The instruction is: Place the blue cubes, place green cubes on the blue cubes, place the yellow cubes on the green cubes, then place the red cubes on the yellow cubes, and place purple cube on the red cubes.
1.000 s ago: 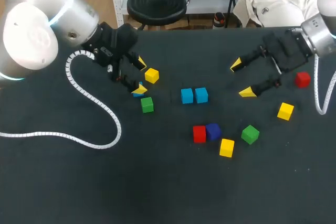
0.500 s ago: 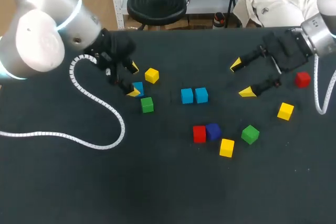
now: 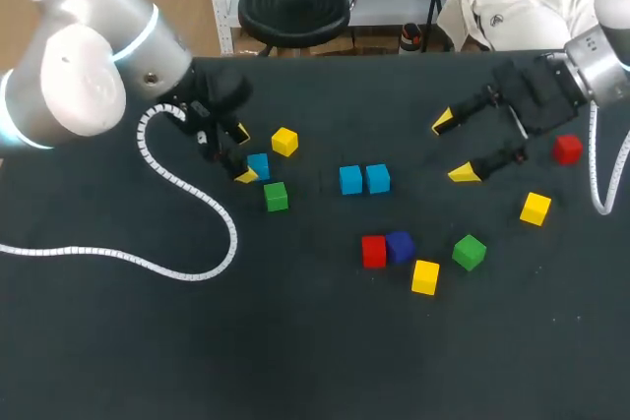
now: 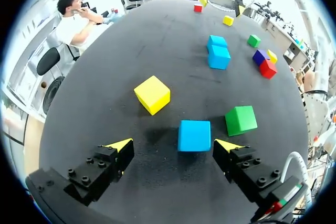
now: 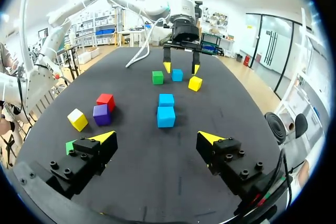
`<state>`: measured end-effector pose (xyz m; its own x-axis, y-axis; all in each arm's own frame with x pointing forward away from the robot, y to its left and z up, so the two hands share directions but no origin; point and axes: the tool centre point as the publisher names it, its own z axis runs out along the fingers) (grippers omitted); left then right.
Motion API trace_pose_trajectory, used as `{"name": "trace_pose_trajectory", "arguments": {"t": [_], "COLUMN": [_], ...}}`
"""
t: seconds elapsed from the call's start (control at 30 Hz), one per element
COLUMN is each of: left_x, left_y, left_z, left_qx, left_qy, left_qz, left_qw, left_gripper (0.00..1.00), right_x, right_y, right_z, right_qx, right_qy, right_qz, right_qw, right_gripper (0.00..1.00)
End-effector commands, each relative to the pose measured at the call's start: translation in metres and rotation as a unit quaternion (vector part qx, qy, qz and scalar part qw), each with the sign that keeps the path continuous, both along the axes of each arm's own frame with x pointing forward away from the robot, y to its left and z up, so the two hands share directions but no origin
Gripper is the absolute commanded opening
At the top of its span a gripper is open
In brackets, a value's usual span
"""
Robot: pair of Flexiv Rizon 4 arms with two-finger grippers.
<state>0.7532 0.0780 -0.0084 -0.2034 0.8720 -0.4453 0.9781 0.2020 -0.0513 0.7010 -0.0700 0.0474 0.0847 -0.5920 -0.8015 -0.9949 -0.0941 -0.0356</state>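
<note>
Two claws, both spread wide and holding nothing. The left claw (image 4: pixel 175 145) sits low over the worktop (image 4: pixel 157 40), with a lone blue cube (image 4: pixel 194 135) between its yellow tips and nearer one finger; whether that finger touches it I cannot tell. Just past the tips lie a green cube (image 4: pixel 241 120) to one side and a yellow cube (image 4: pixel 152 94) to the other, both apart from the blue one. Farther out, a blue pair (image 4: pixel 217 52) sits almost touching at mid-worktop. Beyond them a red cube (image 4: pixel 268 68) touches a purple cube (image 4: pixel 259 56). The right claw (image 3: pixel 452 148) hangs at the far side, near a second red cube (image 3: pixel 566 150).
</note>
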Motion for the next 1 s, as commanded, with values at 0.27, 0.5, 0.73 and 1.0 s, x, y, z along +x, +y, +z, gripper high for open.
{"name": "trace_pose_trajectory", "arguments": {"t": [0.27, 0.5, 0.73, 1.0], "left_x": [0.003, 0.003, 0.001, -0.007], "left_y": [-0.008, -0.008, -0.007, -0.002], "left_z": [-0.006, -0.011, -0.007, 0.009], "left_qx": [0.004, 0.008, 0.006, 0.026], "left_qy": [0.002, 0.009, -0.002, -0.031], "left_qz": [-0.014, -0.027, -0.034, -0.038], "left_qw": [1.000, 1.000, 0.999, 0.998], "left_gripper": [1.00, 0.89, 0.00, 0.00], "right_x": [0.000, 0.000, 0.000, 0.000], "right_y": [0.000, 0.000, 0.000, 0.000], "right_z": [0.000, 0.000, 0.000, 0.000], "right_qx": [0.001, 0.001, 0.001, 0.001], "right_qy": [-0.001, -0.001, -0.001, -0.001], "right_qz": [0.000, 0.000, 0.000, 0.000], "right_qw": [1.000, 1.000, 1.000, 1.000], "right_gripper": [1.00, 1.00, 1.00, 1.00]}}
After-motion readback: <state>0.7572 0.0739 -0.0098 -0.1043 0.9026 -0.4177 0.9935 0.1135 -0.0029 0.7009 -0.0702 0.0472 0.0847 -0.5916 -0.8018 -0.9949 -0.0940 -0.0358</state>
